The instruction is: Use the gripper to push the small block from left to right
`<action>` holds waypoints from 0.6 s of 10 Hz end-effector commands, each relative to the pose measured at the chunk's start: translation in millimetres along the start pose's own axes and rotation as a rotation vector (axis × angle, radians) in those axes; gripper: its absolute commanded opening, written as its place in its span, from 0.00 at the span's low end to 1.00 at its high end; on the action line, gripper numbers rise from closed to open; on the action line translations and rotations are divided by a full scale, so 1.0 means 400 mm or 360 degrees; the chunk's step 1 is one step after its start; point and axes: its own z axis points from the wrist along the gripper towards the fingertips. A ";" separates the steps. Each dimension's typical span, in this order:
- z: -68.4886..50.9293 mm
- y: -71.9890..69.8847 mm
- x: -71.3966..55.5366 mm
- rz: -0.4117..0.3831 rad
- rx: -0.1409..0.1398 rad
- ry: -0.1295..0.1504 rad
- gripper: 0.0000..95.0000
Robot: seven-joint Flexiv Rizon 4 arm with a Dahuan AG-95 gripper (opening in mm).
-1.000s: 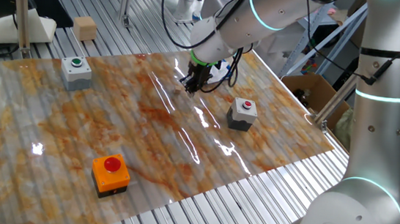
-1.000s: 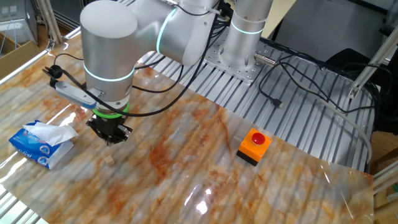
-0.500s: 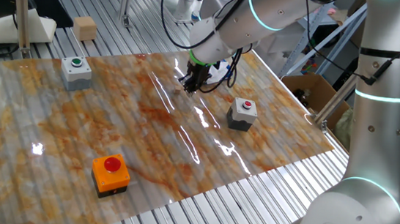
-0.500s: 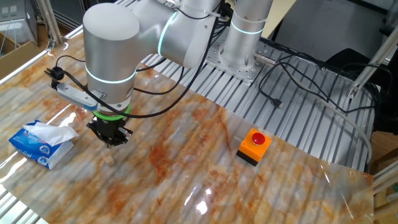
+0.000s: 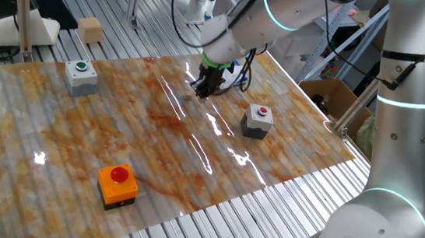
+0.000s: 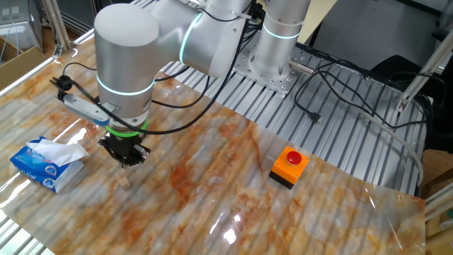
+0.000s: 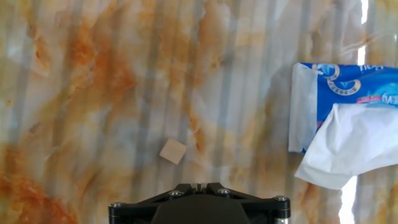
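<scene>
The small block is a tiny tan cube lying on the marbled sheet; it also shows in the other fixed view. My gripper hangs just above the sheet with its fingers together, empty, a short way behind the block and not touching it. In the hand view the gripper sits at the bottom edge, with the block slightly ahead and left of it. In one fixed view the gripper is at the far middle of the sheet, and I can just make out the block there.
A blue tissue pack lies left of the gripper and shows at the right in the hand view. An orange button box, a grey box with a green button, a grey box with a red button and a larger tan cube stand around.
The gripper has shifted very slightly near the block. The block has not moved.
</scene>
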 end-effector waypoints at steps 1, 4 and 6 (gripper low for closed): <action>0.002 0.002 -0.007 -0.0015 -0.0092 0.0022 0.00; 0.002 0.002 -0.007 -0.0029 -0.0119 0.0030 0.00; 0.002 0.002 -0.007 -0.0030 -0.0120 0.0029 0.00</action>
